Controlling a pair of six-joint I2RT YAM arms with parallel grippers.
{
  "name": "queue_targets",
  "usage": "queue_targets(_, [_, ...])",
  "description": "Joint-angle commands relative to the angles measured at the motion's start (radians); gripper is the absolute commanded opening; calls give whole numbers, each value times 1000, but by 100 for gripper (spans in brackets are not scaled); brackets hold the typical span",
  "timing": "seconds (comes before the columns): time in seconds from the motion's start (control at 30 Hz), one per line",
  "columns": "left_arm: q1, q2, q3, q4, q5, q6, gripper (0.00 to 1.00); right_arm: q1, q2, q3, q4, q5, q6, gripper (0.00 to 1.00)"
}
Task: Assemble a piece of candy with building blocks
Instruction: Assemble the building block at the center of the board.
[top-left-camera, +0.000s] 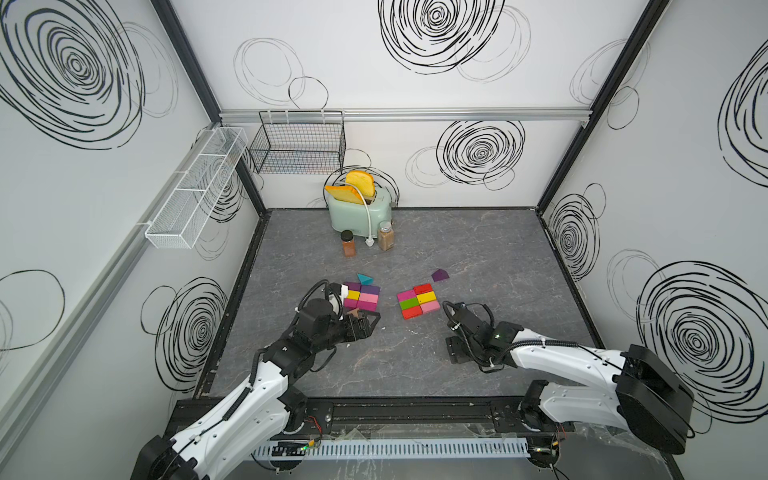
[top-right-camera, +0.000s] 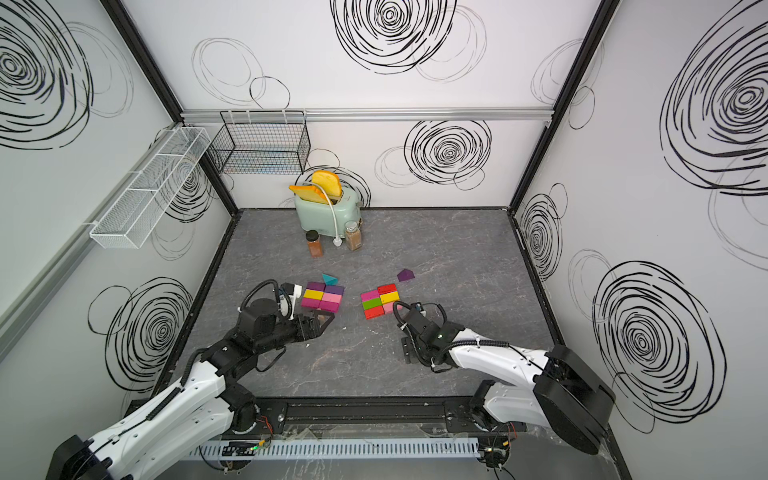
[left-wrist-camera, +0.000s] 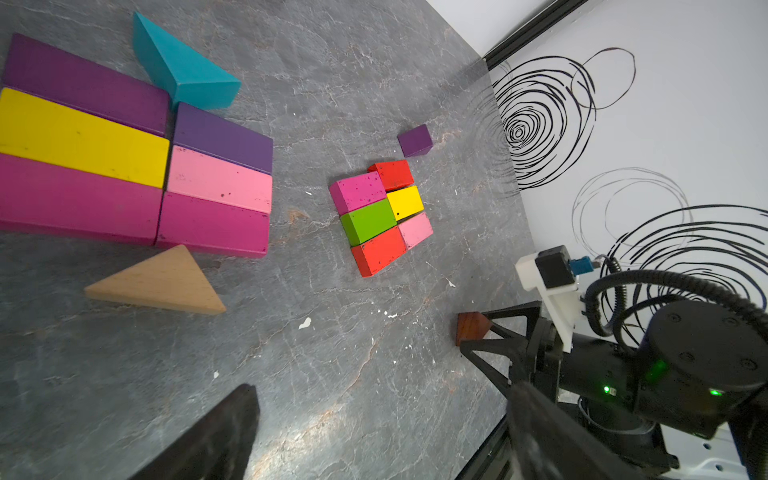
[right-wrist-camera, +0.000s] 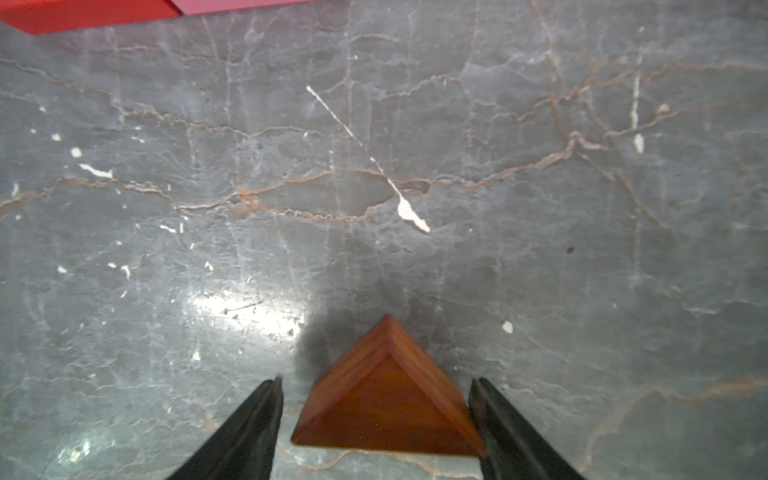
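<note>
Six flat building blocks in purple, yellow, magenta and pink (top-left-camera: 361, 297) lie packed in a rectangle left of centre. A teal triangle (top-left-camera: 365, 277) lies behind them and a tan triangle (left-wrist-camera: 166, 282) in front. My left gripper (left-wrist-camera: 382, 386) hovers open and empty just in front of that group. A second rectangle of red, magenta, yellow, green and pink blocks (top-left-camera: 417, 300) lies at centre right, with a purple triangle (top-left-camera: 439, 274) behind it. My right gripper (right-wrist-camera: 376, 379) is down on the table, its jaws on either side of a brown triangle (right-wrist-camera: 386, 407). One finger touches a corner; the other stands slightly off.
A mint toaster (top-left-camera: 359, 212) with two bread slices stands at the back, with two spice jars (top-left-camera: 348, 243) (top-left-camera: 385, 236) in front of it. A black wire basket (top-left-camera: 299, 145) and a white mesh basket (top-left-camera: 195, 191) hang on the walls.
</note>
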Motion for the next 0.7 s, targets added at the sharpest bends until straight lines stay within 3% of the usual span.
queue_targets(0.0, [11, 0, 9, 47, 11, -1, 98, 7, 8, -4, -9, 26, 13, 73])
queue_targets(0.43, [16, 2, 6, 50, 9, 0, 98, 35, 38, 41, -1, 55, 3, 62])
queue_targets(0.67, [23, -7, 5, 41, 8, 2, 98, 39, 169, 135, 63, 42, -60, 60])
